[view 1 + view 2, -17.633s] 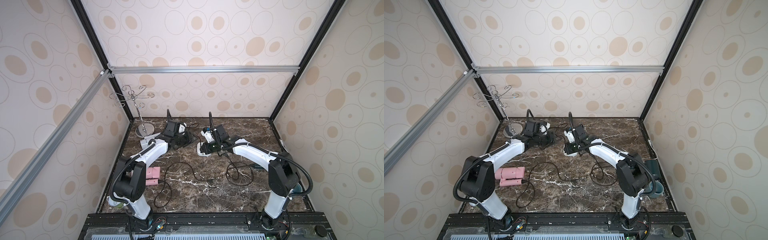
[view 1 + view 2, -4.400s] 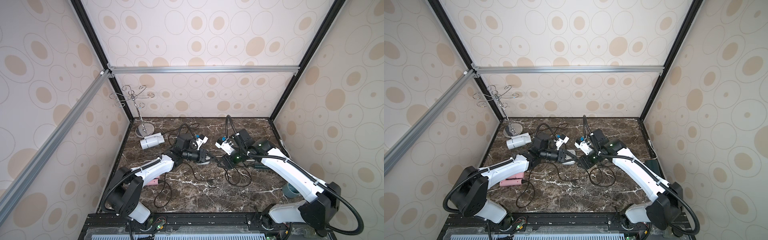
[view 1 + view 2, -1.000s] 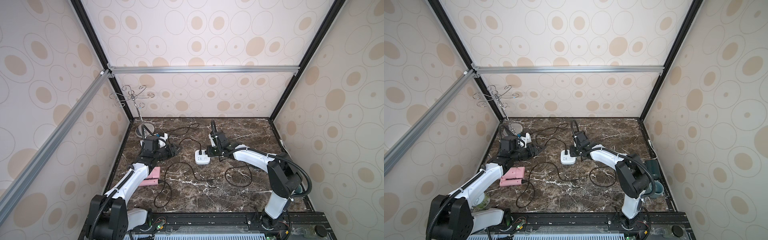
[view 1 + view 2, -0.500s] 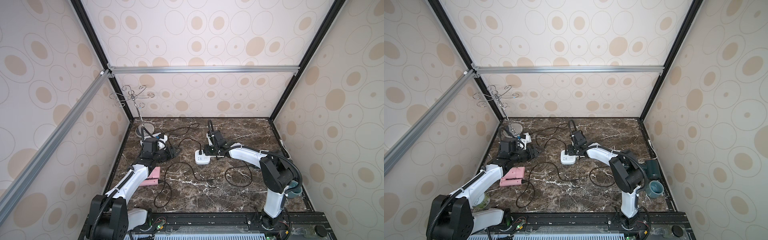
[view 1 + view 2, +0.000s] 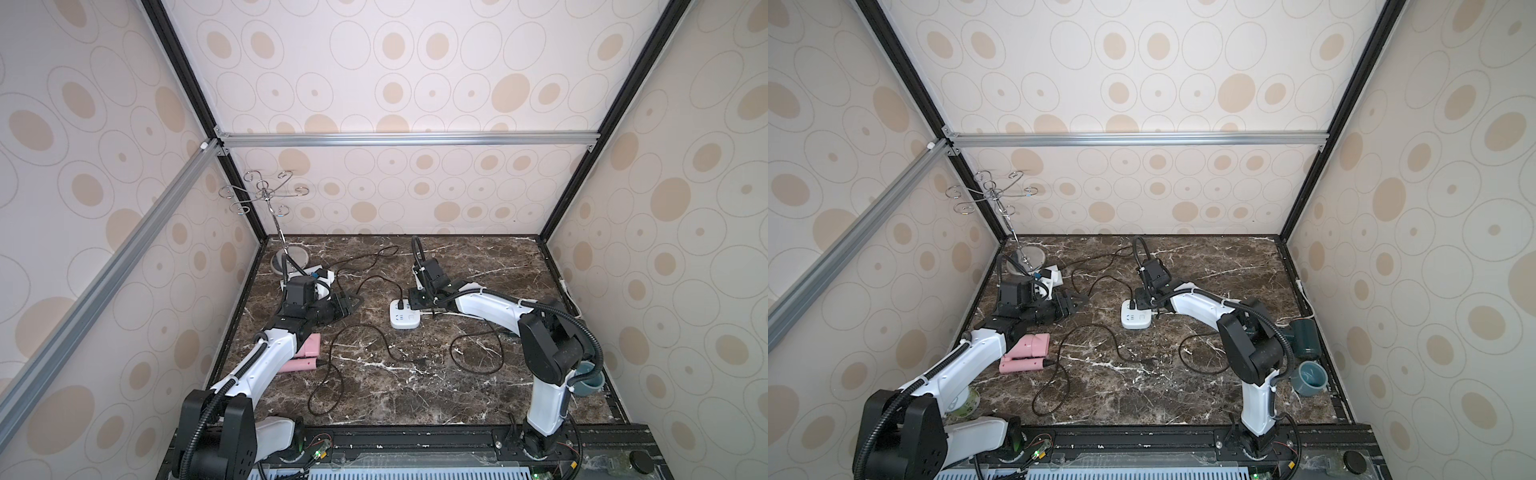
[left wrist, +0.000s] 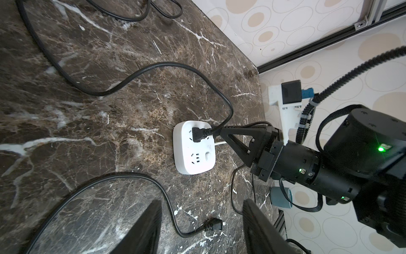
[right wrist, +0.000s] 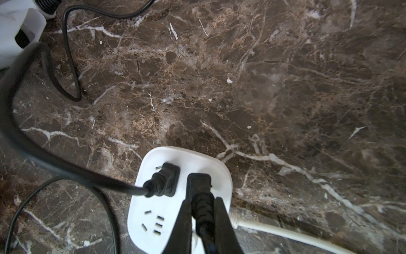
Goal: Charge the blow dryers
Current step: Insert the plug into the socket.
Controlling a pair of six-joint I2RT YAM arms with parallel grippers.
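We count three blow dryers: the white dryer at the far left beside the wire stand, the pink dryer nearer on the left, and the dark green dryer against the right wall, just beyond the one grey-blue cup. There is one socket block mid-table. There are three black plugs: one seated plug, a second plug on the block's face, and a loose plug lying on the marble.

Our right gripper is pinched on the second plug's ribbed collar; whether that plug is fully home we cannot tell. Our left gripper hangs spread and empty near the white dryer.

We judge the plugs small and rigid, best taken at the body or collar. The cords look limp and likely to drag, and the light block may skid on the polished stone when pushed.
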